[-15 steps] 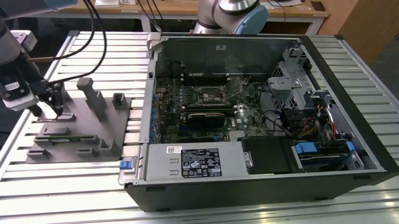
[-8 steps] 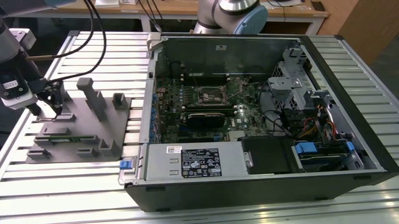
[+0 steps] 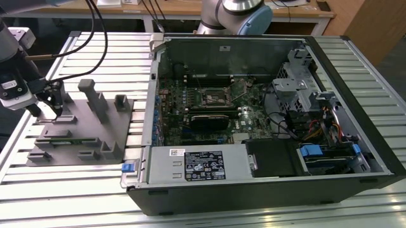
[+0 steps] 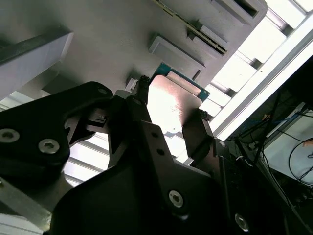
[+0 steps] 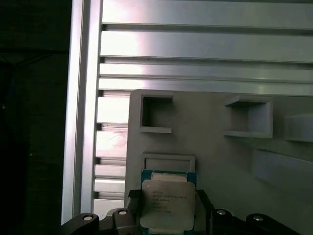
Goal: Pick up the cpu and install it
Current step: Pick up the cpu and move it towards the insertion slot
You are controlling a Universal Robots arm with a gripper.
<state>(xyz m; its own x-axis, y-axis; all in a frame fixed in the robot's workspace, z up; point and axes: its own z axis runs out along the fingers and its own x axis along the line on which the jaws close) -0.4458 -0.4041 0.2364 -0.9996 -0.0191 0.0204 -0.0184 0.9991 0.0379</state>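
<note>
1. The cpu [image 5: 166,203] is pinched by its edges between the jaws of the gripper [image 3: 47,110], at the grey fixture [image 3: 89,142] on the exterior view's left.
2. It could be tilted or dropped if the edges are gripped unevenly.

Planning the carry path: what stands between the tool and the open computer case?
In the exterior view, the grey fixture's upright blocks stand between the tool, closed on the cpu, and the computer case, then a strip of bare table.

The cpu [image 5: 167,205] — a small flat square, pale silver top with a green rim — is held lid-up in the gripper at the grey fixture [image 5: 220,161].
</note>
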